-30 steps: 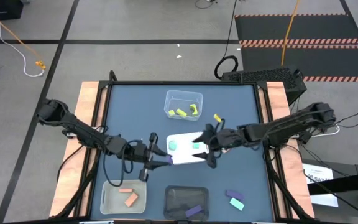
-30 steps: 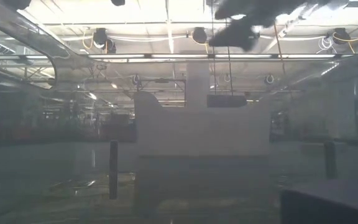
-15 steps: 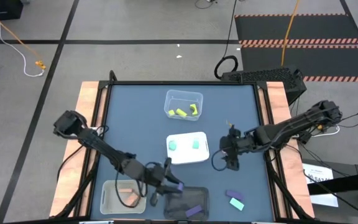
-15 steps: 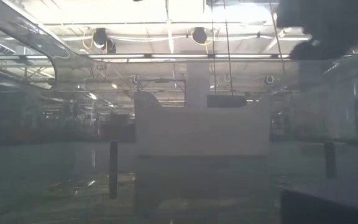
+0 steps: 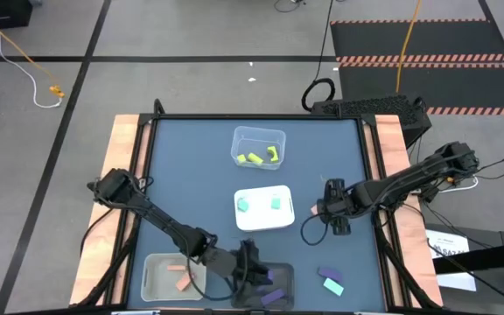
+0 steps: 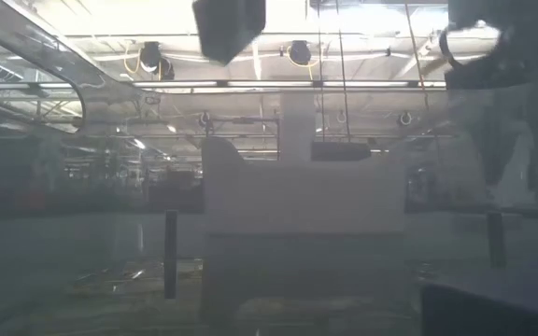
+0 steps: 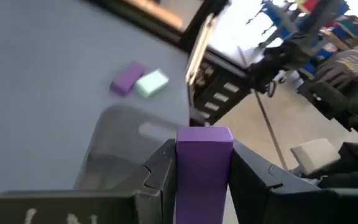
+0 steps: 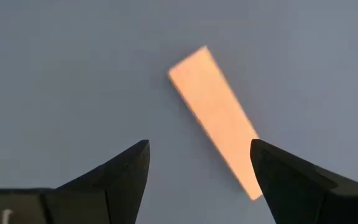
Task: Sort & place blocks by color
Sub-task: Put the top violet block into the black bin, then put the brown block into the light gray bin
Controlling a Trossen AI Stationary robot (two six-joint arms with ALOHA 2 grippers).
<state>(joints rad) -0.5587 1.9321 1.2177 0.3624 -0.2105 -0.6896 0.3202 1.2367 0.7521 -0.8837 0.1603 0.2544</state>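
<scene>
My left gripper (image 5: 257,273) hangs over the black tray (image 5: 250,296) at the near edge, shut on a purple block (image 7: 204,158). Another purple block (image 5: 272,296) lies in that tray. My right gripper (image 5: 332,220) stands open at the right of the white tray (image 5: 264,224), pointing down. A salmon-orange bar (image 8: 216,118) lies flat on the table under it, seen between its fingers (image 8: 199,148) and untouched. A purple block (image 5: 329,274) and a teal block (image 5: 332,285) lie on the table at the near right. My left gripper pinches the purple block by two opposite side faces (image 7: 182,171) between its two fingers. The block's free end (image 7: 204,134) sticks out past the fingertips. The fingers come from the table's left, slanting a little down. The block is lifted clear above the black tray.
A clear tray (image 5: 258,136) with yellow-green blocks stands at the far middle. Two teal blocks lie in the white tray. A clear tray (image 5: 151,280) with salmon blocks stands at the near left. Wooden rails (image 5: 122,175) edge the table's sides.
My left gripper has carried the purple block from beside the white tray toward the near edge, over the black tray, rolling as it went. My right gripper has drawn back from the white tray toward the table's right edge and tipped down.
</scene>
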